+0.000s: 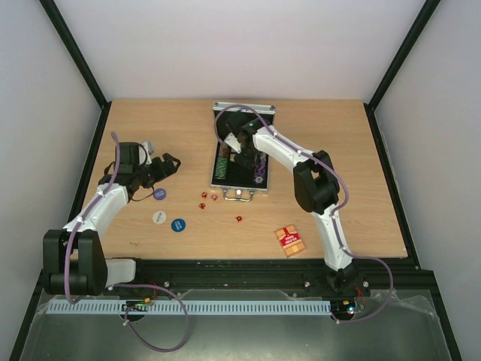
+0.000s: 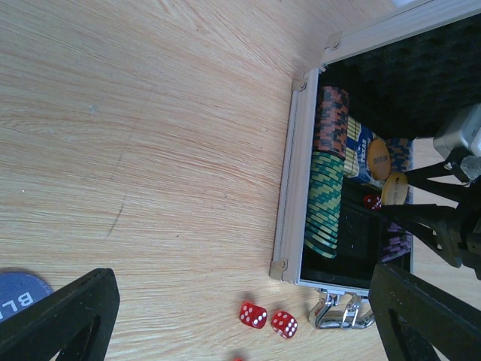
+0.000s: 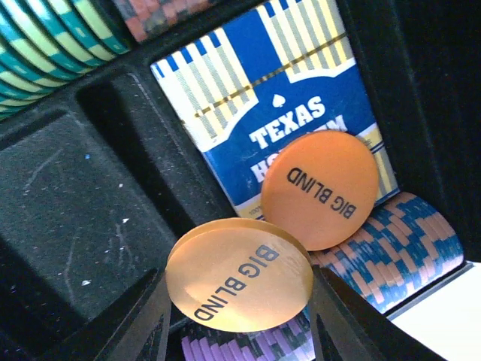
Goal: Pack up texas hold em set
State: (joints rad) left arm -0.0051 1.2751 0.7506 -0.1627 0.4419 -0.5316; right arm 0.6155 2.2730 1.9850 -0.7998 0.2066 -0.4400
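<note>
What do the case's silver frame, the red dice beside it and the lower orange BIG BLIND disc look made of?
Silver rectangular case frame: likely aluminium, matte pale sheen, metal corner pieces. Small red dice: glossy, seemingly translucent plastic. Lower orange round BIG BLIND disc: smooth plastic, apparently; faintly translucent edge, printed black lettering.

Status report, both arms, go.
Left gripper open, empty. Right gripper shut on Big Blind disc over open case. Dice, three discs, red deck outside. Nothing blocking.
</note>
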